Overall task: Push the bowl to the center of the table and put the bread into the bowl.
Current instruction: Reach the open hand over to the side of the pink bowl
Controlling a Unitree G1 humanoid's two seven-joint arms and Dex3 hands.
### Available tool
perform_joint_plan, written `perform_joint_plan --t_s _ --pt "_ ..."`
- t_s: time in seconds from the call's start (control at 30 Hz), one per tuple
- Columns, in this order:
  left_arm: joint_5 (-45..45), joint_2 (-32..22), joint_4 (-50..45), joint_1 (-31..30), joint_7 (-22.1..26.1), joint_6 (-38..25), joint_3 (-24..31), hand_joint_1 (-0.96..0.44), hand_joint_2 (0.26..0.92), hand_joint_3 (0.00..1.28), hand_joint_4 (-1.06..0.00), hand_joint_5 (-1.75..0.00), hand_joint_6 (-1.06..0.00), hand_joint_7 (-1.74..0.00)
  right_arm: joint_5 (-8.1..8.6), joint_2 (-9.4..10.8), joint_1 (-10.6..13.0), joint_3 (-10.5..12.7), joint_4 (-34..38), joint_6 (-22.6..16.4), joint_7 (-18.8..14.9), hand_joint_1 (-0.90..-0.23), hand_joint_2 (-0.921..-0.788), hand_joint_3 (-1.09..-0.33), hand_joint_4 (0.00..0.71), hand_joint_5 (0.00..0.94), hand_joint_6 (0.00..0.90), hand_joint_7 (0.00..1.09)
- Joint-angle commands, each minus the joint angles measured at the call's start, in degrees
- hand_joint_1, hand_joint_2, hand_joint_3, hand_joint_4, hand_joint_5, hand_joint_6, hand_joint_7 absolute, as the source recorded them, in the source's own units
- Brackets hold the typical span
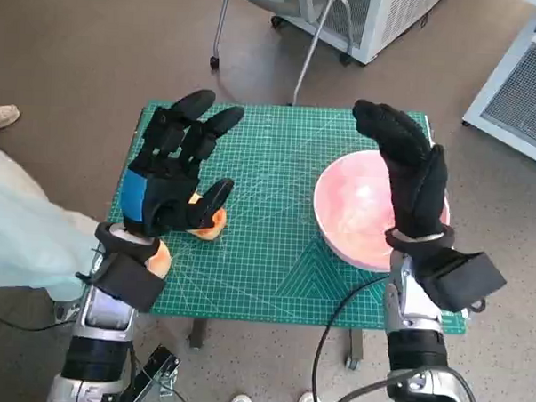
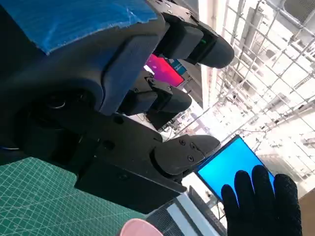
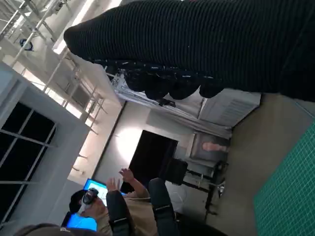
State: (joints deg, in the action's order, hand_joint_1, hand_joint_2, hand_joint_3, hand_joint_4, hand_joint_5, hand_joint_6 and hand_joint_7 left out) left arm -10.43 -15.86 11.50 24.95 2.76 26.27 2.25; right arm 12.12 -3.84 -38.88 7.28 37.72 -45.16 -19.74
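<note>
Green gridded mat (image 1: 274,255) over the small surface, grey floor around. Pink bowl (image 1: 356,214) on the mat toward its right edge, off centre. Right hand (image 1: 411,176) raised above the bowl, fingers together, holding nothing. Bread (image 1: 212,223) left of the bowl, on the mat. Left hand (image 1: 176,166) above the bread, fingers (image 1: 220,121) spread, empty. Person (image 3: 118,206) seated in background.

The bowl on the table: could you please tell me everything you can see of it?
The bowl is pale pink, round and shallow, with a smooth, plastic-looking inside and nothing visible in it. It sits upright on the right part of the green mat, off centre. The right robot hand overlaps its right side, covering that rim; whether it touches is unclear. The bread lies apart, to the left.
</note>
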Motion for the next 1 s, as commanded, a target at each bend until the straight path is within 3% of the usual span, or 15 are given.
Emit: perform_joint_plan --t_s 0.03,0.37,0.63,0.83,1.0 --pt "0.62 0.03 0.56 0.87 0.08 0.65 -0.19 -0.07 0.646 0.76 -0.23 -0.52 -0.24 -0.62 0.31 -0.27 1.71 0.28 0.15 1.13 -0.11 -0.610 -0.921 -0.770 0.442 0.027 0.039 0.82" --pt "0.84 0.22 0.65 1.05 0.13 0.52 -0.22 -0.09 0.656 0.74 -0.23 -0.53 -0.24 -0.61 0.81 -2.06 1.86 1.52 0.66 0.55 -0.33 -0.604 -0.921 -0.773 0.439 0.024 0.031 0.83" --pt "0.65 0.32 0.25 0.71 -0.14 0.55 -0.15 -0.09 0.664 0.72 -0.22 -0.54 -0.24 -0.62 1.82 -6.16 0.67 6.17 8.98 -3.06 0.56 -0.593 -0.921 -0.762 0.445 0.023 0.063 0.75" --pt "0.37 0.20 0.15 0.52 -0.47 0.64 0.05 -0.09 0.669 0.71 -0.22 -0.55 -0.24 -0.63 -0.17 -9.38 -0.80 9.85 18.99 -6.58 6.35 -0.592 -0.921 -0.746 0.445 0.014 0.109 0.65" --pt "-0.05 0.08 0.18 0.38 -0.85 0.84 0.11 -0.10 0.674 0.70 -0.21 -0.55 -0.23 -0.64 -0.40 -10.78 -1.61 12.31 25.65 -6.96 11.83 -0.588 -0.921 -0.758 0.434 0.006 0.109 0.63"
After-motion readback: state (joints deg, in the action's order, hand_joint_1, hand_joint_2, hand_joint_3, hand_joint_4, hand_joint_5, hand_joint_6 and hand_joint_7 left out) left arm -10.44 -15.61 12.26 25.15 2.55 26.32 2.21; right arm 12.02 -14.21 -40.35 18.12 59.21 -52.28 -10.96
